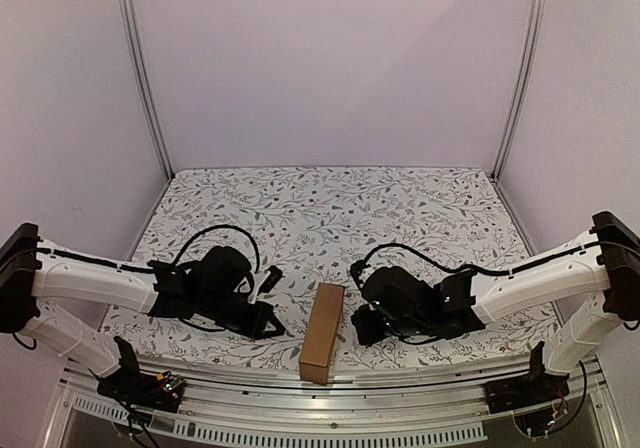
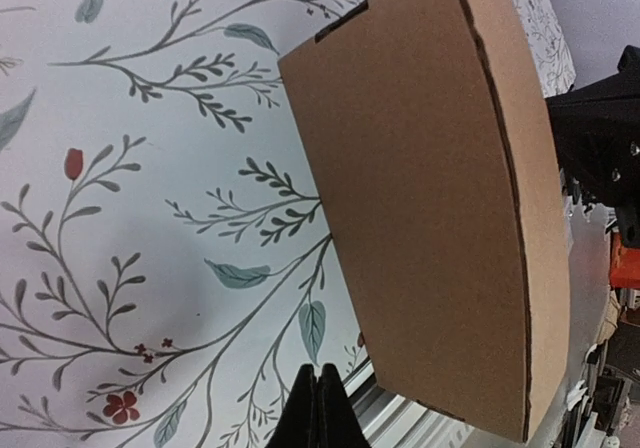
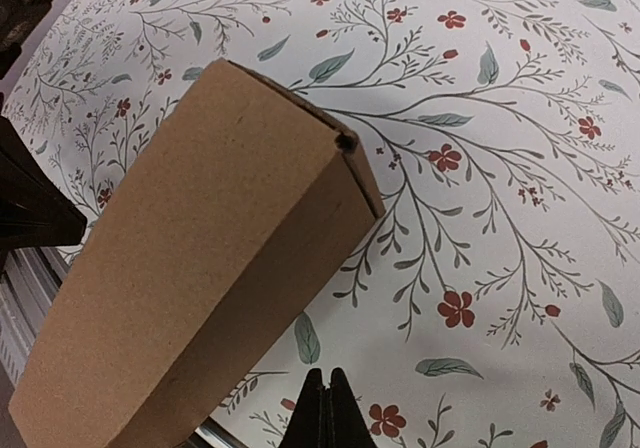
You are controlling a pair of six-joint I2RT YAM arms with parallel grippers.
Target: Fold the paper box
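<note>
Paper box (image 1: 322,332), closed up, lies at tabletop (image 1: 420,198) near edge, long axis near-to-far; L & R jaws shut, empty.

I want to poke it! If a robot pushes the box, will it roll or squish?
Probably no rolling: the box has flat sides and lies on one, so it should slide. It's thin cardboard, so likely light and a bit squishy. Its near end sits at the table edge, so it might slip off.

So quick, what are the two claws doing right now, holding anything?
Left claw: closed, holding nothing.
Right claw: closed, holding nothing.
The paper box lies between them, ungripped.
</note>
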